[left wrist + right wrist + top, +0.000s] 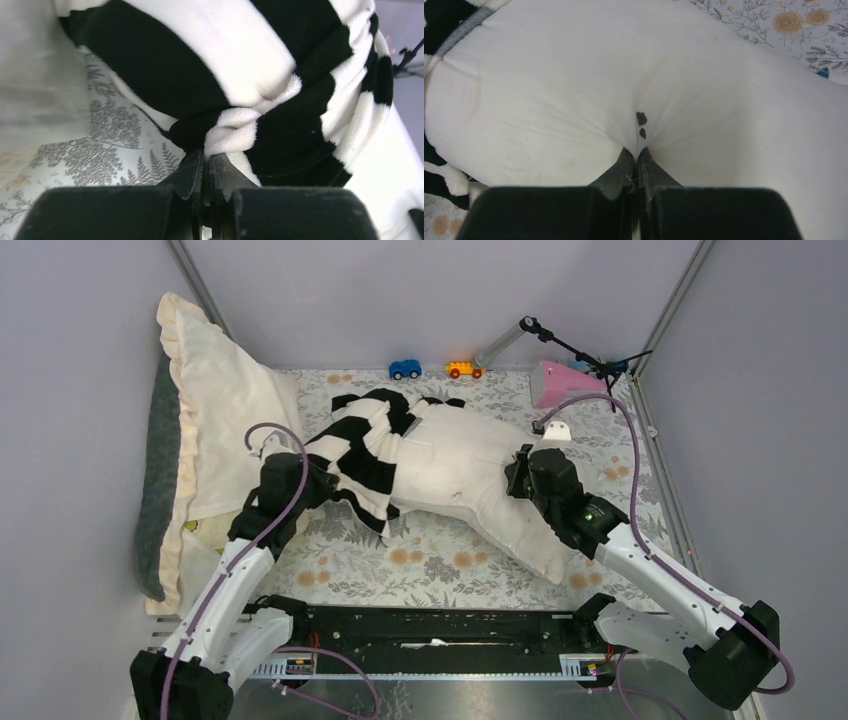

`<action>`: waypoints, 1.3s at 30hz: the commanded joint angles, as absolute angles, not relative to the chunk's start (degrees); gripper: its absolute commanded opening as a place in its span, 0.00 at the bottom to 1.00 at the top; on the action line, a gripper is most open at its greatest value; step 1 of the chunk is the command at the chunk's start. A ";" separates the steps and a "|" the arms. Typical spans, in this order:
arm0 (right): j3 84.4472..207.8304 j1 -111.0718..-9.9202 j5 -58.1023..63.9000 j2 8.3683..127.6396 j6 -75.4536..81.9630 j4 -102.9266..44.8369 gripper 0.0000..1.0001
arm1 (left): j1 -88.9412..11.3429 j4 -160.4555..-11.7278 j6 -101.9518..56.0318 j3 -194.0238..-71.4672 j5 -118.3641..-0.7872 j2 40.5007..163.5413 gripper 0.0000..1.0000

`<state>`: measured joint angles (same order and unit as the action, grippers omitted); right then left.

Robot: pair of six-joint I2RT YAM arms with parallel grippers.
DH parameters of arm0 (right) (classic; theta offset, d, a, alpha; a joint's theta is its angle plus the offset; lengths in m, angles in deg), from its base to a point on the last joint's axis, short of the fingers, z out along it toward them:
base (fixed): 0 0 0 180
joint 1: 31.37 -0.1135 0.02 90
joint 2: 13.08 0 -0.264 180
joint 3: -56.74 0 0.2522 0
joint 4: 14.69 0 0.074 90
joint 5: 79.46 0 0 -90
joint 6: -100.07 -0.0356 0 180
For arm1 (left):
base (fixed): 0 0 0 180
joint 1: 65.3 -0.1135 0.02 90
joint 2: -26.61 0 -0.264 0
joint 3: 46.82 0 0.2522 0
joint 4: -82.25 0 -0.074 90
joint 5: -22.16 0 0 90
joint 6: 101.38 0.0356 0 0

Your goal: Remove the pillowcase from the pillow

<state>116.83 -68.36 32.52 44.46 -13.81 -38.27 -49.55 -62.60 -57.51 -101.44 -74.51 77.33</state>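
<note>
The off-white pillow (470, 475) lies across the middle of the flowered table. Its left end is still inside the bunched black-and-white striped pillowcase (365, 445). My left gripper (318, 480) is at the pillowcase's left edge, shut on a fold of the striped fabric (235, 135). The right gripper (520, 475) presses into the pillow's right part and is shut on a pinch of its plain cloth (636, 145), just below two small dark specks (642, 122). In the right wrist view a strip of pillowcase (444, 20) shows at the upper left.
A cream ruffled pillow (215, 390) with grey backing leans against the left wall. Along the back wall stand a blue toy car (405, 369), an orange toy car (463, 369), a pink object (562, 383) and a black stand (580, 350).
</note>
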 commanded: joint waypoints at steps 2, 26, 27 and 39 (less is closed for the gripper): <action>117.17 -65.03 51.83 38.86 -14.82 -43.65 0.00 | -64.42 -60.50 -58.95 -98.67 -78.29 72.10 0.00; 122.20 -63.92 17.71 41.68 -8.98 -40.31 0.98 | -40.77 -59.64 -52.33 -110.41 -82.21 73.39 0.94; 122.67 -64.00 17.25 42.62 -8.77 -40.73 0.99 | -38.12 -59.31 -51.96 -111.50 -84.76 74.55 0.95; 123.70 -68.13 19.61 53.57 -6.50 -46.91 1.00 | -16.19 -54.29 -47.47 -124.39 -103.78 96.14 0.99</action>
<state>123.74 -66.22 19.88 53.51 -7.58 -45.33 -16.20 -54.32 -50.56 -121.72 -98.53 93.68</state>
